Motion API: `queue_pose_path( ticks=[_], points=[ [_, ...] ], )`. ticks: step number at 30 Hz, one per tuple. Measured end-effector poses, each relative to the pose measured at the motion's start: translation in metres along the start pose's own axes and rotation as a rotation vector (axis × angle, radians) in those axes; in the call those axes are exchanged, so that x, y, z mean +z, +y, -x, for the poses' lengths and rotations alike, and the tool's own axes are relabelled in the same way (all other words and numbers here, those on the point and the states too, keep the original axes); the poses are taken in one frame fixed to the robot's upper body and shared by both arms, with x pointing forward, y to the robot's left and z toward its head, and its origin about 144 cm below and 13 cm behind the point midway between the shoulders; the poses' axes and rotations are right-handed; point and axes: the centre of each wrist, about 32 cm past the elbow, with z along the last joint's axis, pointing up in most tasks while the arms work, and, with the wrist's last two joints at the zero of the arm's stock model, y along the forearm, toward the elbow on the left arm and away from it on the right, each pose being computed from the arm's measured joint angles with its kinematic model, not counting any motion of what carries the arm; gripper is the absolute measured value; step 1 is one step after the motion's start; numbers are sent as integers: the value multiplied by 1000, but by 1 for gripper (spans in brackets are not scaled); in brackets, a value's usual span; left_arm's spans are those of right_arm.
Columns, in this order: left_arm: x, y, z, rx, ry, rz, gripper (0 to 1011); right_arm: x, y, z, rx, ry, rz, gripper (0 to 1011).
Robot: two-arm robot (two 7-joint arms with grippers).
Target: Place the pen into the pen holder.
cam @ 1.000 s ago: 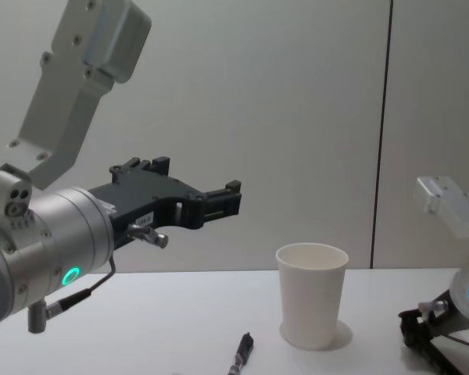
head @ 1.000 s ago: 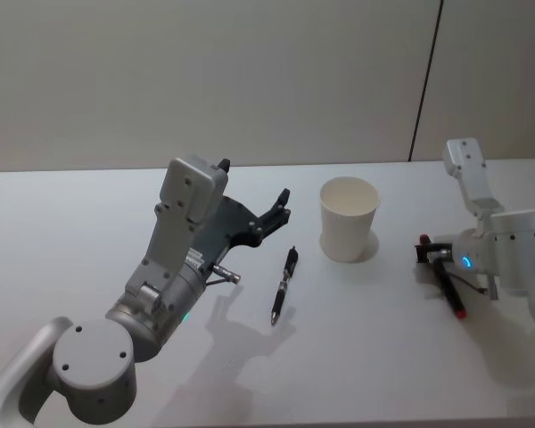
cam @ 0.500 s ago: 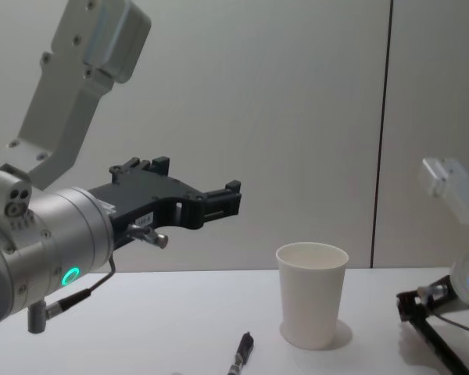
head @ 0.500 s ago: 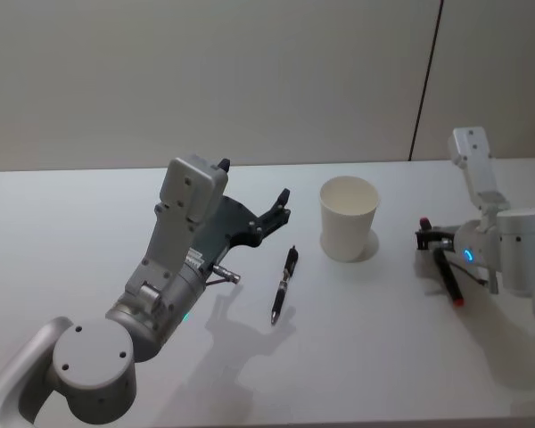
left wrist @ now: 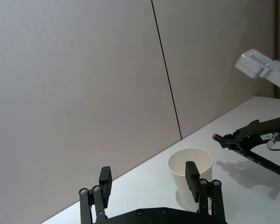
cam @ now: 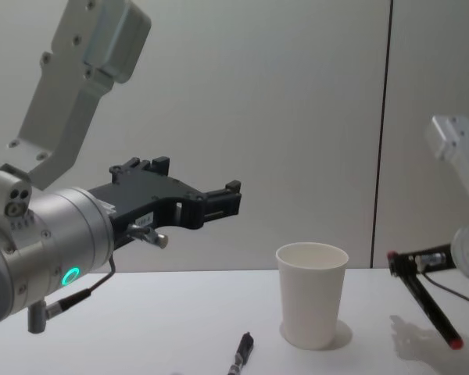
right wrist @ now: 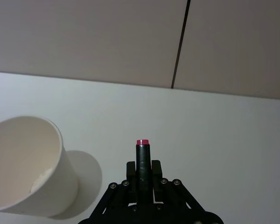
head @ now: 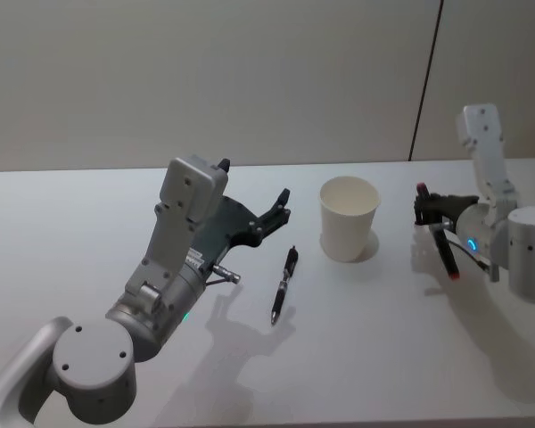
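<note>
Right gripper (head: 425, 212) clamped on red-tipped pen (head: 442, 251), tilted above table (head: 89, 205) toward its right edge, near pen holder (head: 349, 218) by the far edge; left gripper (left wrist: 148, 179) fingers apart, hovering; black pen (head: 283, 285) lies mid-table.

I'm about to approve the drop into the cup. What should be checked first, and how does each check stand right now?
1. Right gripper shut on the red-tipped pen: ok.
2. Pen off the table: ok; its shadow lies apart from it.
3. Pen over the mouth of the paper cup: not ok; it hangs to the cup's right, slanted.
4. Cup upright, mouth open, nothing inside: ok.
5. Left gripper out of the way: ok; it hovers open on the cup's left.
6. Black pen on the table apart from the cup: ok.
</note>
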Motion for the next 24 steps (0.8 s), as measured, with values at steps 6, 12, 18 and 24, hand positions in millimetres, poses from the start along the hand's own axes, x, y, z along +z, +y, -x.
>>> queue_pose_path(
  ticks=[6, 12, 18, 24],
  points=[
    [0, 0, 0, 0, 0, 0, 1003, 0, -8, 3, 14, -15, -94, 183],
    [0, 0, 0, 0, 0, 0, 1003, 1, -13, 6, 31, -28, -183, 183],
    [0, 0, 0, 0, 0, 0, 1003, 1, -16, 9, 61, -39, -291, 183],
    [0, 0, 0, 0, 0, 0, 1003, 1, -15, 14, 98, -46, -399, 183]
  ],
)
